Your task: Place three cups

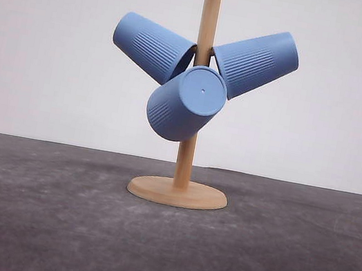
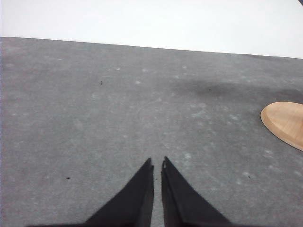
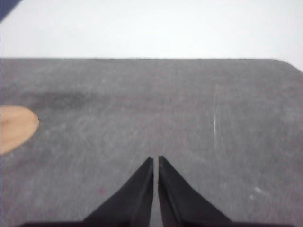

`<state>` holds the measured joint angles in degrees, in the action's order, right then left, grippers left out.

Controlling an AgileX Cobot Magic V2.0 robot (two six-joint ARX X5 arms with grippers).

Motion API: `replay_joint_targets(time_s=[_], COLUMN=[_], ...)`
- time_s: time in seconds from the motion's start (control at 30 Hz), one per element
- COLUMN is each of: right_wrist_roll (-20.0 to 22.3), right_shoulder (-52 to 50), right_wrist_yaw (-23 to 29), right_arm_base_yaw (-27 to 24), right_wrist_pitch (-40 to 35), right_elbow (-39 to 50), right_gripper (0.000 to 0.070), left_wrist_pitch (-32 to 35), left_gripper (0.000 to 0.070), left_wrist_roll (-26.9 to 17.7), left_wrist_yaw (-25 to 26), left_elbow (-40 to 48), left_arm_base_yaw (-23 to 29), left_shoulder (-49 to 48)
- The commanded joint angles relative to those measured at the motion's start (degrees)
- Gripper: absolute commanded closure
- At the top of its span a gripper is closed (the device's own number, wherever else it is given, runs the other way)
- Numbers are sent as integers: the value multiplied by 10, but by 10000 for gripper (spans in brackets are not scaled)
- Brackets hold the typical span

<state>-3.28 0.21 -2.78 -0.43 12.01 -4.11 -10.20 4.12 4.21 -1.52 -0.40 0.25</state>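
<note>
While three cups [image 1: 186, 105] hang ahead, wrist views catch closed pincers [image 2: 157, 163].

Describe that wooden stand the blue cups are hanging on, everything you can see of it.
The wooden stand looks like pale, smooth wood: a flat round base resting on the dark grey table, with a slim upright pole rising out of the front view's top. Three blue cups hang tilted on it, mouths toward the pole. Its pegs are mostly hidden.
</note>
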Motion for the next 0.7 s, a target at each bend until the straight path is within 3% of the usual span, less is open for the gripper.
replay_joint_targets(time_s=[0.0,0.67], right_wrist_roll=[6,20], right_shoulder=[0,0], right_wrist_yaw=[4,13], right_arm_base_yaw=[1,7], right_wrist_pitch=[4,-30], right_elbow=[4,34], right_gripper=[686,686], left_wrist_pitch=[-4,-5], left_gripper=[697,697], left_wrist_roll=[0,0], left_wrist_yaw=[-2,-2], left_elbow=[8,7], left_arm_base_yaw=[0,0], left_shoulder=[-1,-1])
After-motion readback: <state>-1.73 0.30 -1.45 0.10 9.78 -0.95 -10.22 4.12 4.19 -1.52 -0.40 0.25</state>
